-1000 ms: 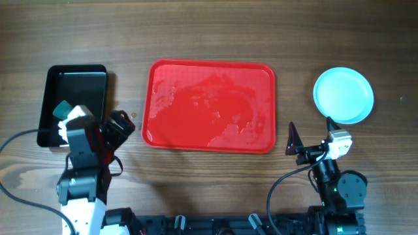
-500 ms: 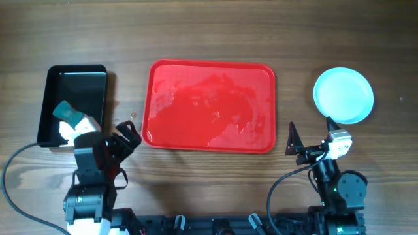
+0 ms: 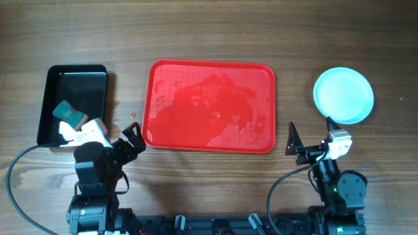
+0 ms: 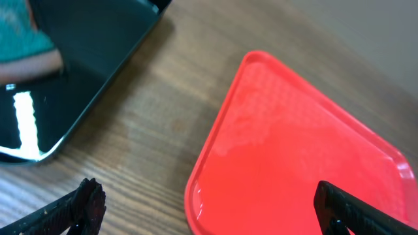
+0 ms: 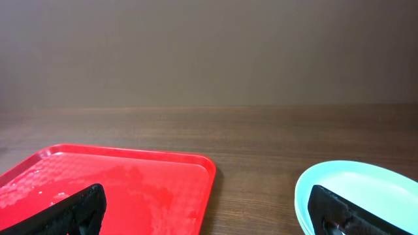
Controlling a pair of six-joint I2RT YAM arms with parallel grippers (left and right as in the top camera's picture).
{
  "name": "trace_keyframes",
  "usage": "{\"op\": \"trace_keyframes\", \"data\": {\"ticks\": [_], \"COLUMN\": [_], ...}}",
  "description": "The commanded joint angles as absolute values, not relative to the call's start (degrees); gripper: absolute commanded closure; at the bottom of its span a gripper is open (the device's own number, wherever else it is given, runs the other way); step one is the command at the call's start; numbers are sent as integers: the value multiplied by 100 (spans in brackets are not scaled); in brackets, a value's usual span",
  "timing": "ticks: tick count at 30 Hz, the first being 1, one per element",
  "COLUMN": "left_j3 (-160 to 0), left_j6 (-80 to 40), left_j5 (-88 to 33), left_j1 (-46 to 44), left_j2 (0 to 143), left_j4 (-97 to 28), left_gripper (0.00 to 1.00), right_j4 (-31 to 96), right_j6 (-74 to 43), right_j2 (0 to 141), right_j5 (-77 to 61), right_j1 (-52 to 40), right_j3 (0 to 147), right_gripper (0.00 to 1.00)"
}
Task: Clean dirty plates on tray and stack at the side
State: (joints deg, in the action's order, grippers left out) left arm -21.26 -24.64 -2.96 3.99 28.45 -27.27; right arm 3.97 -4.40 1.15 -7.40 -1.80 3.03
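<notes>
The red tray (image 3: 209,104) lies in the middle of the table with no plates on it; its surface shows wet streaks. The pale mint-blue plates (image 3: 343,95) sit as one stack on the wood to the right of the tray, with no smears on the top one. My left gripper (image 3: 130,140) is open and empty by the tray's front left corner (image 4: 215,163). My right gripper (image 3: 312,134) is open and empty in front of the gap between the tray (image 5: 111,183) and the plates (image 5: 356,186).
A black glossy tray (image 3: 81,88) stands at the left with a teal sponge (image 3: 67,112) in it; both also show in the left wrist view, the tray (image 4: 78,85) and the sponge (image 4: 23,39). Bare wood separates it from the red tray.
My left arm has drawn back from the black tray toward the table's front and right, and the sponge lies uncovered in that tray. The right arm has not moved.
</notes>
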Motion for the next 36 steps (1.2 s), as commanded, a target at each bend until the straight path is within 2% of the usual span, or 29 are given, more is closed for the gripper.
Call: {"op": "trace_keyframes", "data": {"ticks": [1, 11, 19, 26, 36], "left_j3": [-2056, -1872, -797, -491, -475], "left_j6": [-2034, -1688, -1693, -1688, -1688], "left_j5": [-386, -384, -622, -617, -617], "left_j1": [207, -49, -54, -54, -54], "left_j2": [2659, 2381, 1621, 1028, 913], "left_j4": [-2460, -2126, -1216, -1131, -1087], "left_gripper": [0, 0, 0, 0, 0], "right_j4": [366, 366, 366, 366, 366], "right_j6": [-357, -357, -360, -357, -360], "right_j2": [21, 21, 21, 21, 21], "right_j5": [-637, -637, -637, -637, -637], "right_j1": [-152, -152, -152, -152, -152], "right_j3": [211, 211, 211, 211, 211], "right_gripper": [0, 0, 0, 0, 0]}}
